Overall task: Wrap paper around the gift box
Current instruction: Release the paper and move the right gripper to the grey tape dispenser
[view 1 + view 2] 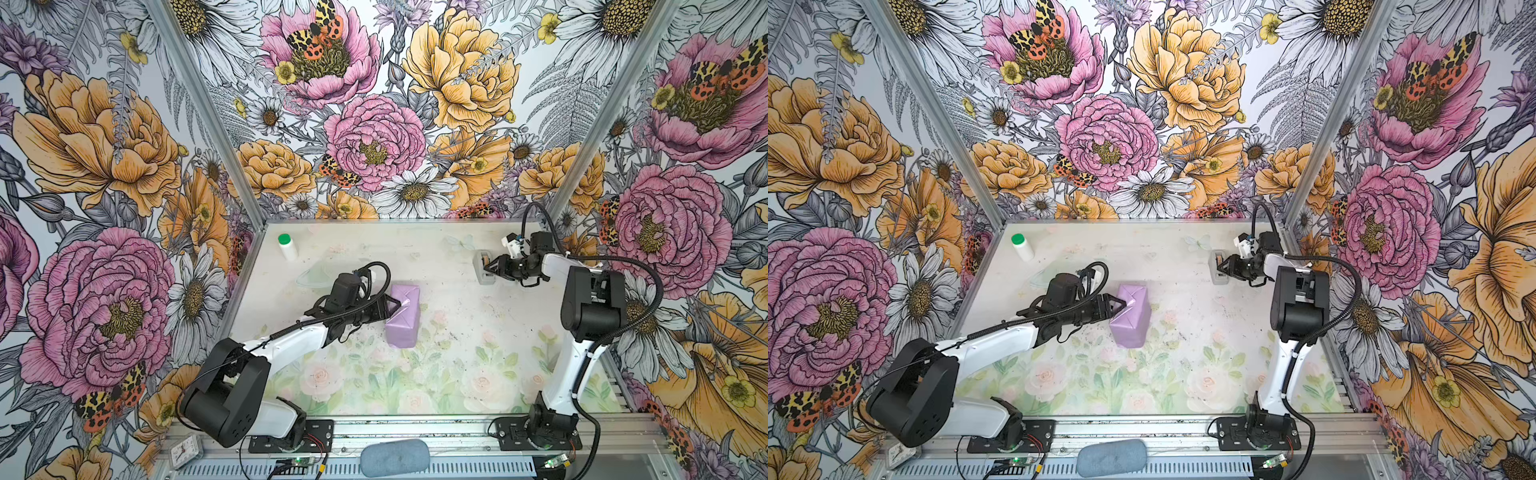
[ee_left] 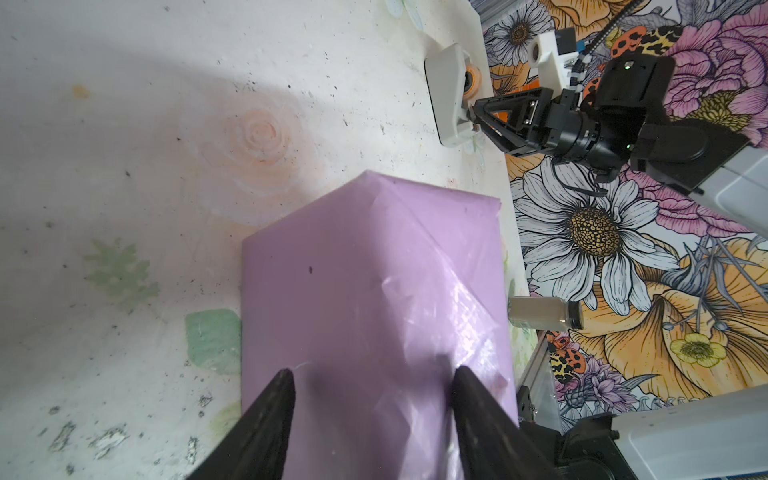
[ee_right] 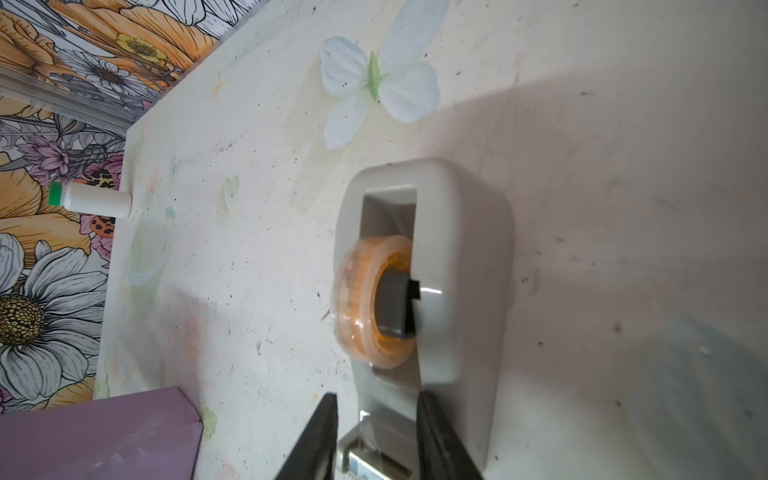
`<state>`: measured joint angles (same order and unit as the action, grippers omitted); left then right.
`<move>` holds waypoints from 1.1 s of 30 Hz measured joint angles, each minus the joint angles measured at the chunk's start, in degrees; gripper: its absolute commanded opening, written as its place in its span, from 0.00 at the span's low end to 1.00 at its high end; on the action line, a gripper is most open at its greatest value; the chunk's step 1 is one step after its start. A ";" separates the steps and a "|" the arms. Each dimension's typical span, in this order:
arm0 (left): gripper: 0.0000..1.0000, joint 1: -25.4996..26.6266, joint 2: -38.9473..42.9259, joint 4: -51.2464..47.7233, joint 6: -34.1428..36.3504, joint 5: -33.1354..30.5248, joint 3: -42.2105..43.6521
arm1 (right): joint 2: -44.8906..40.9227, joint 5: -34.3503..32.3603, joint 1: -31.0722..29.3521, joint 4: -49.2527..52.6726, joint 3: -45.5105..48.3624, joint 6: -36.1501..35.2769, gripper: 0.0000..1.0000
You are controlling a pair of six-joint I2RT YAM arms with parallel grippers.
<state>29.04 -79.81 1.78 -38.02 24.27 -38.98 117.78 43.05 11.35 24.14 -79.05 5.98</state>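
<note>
Meanwhile, pinning the paper (image 1: pixel 402 328), long axis front-to-back over the hidden gift box mid-table, with the nearer left gripper (image 2: pixel 372 372), jaws apart; straddling the tape dispenser (image 3: pixel 461 249), well off back-right, with the right gripper (image 3: pixel 376 397), jaws apart, unclamped.

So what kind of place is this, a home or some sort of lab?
Probably a robot test booth rather than a home: two arms bolted to an aluminium rail, floral panels in metal framing boxing in a small table, with a paper-wrapped box and tape dispenser laid out.
</note>
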 measured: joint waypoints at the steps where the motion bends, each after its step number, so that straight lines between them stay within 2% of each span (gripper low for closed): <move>1: 0.61 0.00 0.00 0.00 0.00 -0.02 0.00 | 0.33 0.63 0.26 0.31 -0.35 -0.13 0.33; 7: 0.61 0.00 0.00 0.02 0.00 -0.02 0.00 | 1.99 4.24 0.74 1.81 -1.81 -1.75 0.30; 17: 0.61 0.00 0.00 0.07 0.00 -0.02 0.00 | 4.00 4.98 1.09 6.69 -5.27 -5.46 0.23; 33: 0.61 0.11 -0.07 0.20 0.00 -0.02 0.00 | 7.93 10.01 1.42 11.78 -10.32 -9.14 0.20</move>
<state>29.15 -79.88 1.98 -38.02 24.25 -38.98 125.71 53.06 12.78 35.92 -89.36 -3.16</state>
